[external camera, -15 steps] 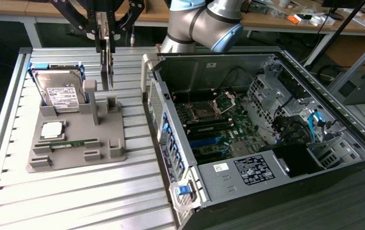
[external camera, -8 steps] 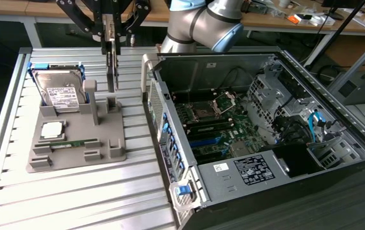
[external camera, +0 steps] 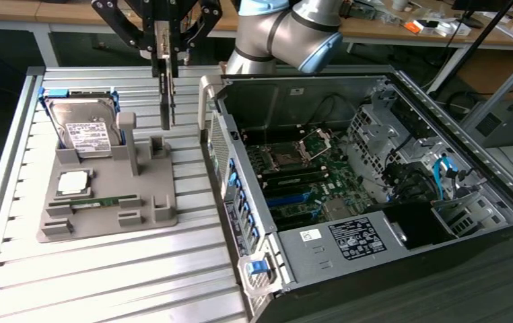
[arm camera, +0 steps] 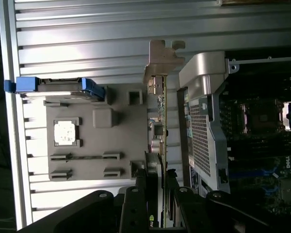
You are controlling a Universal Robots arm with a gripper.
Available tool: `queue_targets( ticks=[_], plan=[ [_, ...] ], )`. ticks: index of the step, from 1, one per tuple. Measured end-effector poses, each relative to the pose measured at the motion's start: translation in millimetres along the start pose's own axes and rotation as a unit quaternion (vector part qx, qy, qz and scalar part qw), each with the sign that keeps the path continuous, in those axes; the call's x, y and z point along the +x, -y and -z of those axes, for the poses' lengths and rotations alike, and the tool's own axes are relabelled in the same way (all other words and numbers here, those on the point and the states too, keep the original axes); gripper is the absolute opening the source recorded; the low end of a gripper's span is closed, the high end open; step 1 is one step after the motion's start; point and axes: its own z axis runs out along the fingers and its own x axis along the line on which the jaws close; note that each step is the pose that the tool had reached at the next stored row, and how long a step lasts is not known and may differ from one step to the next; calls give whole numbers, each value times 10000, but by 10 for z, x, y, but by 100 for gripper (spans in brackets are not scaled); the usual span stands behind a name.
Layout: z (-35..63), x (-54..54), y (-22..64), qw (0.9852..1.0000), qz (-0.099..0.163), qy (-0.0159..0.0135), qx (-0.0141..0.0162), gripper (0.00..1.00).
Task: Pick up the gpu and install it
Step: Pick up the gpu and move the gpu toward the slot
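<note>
Gripper in the upper left of the exterior view, hanging from the grey arm that enters at top centre. Its black fingers are pressed onto the upper end of the gpu, pinching the card between them. The gpu hangs upright and edge-on, so it reads as a thin dark vertical strip. Its lower end sits near, and slightly above, the rear posts of the grey holder; contact between the two cannot be told.

In the wrist view the gripper grips the same card, and the gpu runs as a narrow line away from the camera, ending in its pale metal end bracket. It lies between the grey holder and the perforated side of the computer case.

The holder, left of centre in the exterior view, carries a hard drive standing at its back in a blue frame, a processor chip, and a slim green memory stick.

The open computer case fills the right half of the exterior view, motherboard exposed. Holder and case rest on a slatted table.
</note>
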Motion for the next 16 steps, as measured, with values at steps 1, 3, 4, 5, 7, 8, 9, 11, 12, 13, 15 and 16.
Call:
queue_targets(
  ticks=[1, 3, 4, 5, 7, 8, 9, 11, 12, 13, 15, 16],
  plan=[
    [-1, -24, 1, 10000, 0, 0, 2, 27],
    [-2, -53, 0, 10000, 0, 1, 5, 27],
    [-2, -68, -1, 10000, 0, 0, 7, 27],
    [-2, -82, -2, 10000, 0, 0, 9, 27],
    [-2, -106, -3, 10000, 0, 1, 12, 27],
    [-3, -119, -4, 10000, 0, 1, 13, 27],
    [-3, -130, -5, 10000, 0, 1, 14, 27],
    [-4, -154, -6, 10000, 0, 1, 15, 27],
    [-4, -165, -7, 10000, 0, 1, 15, 27],
    [-4, -177, -8, 10000, 0, 1, 15, 27],
    [-5, -215, -10, 10000, 0, 1, 16, 27],
    [-6, -238, -12, 10000, 0, 1, 16, 27]
  ],
)
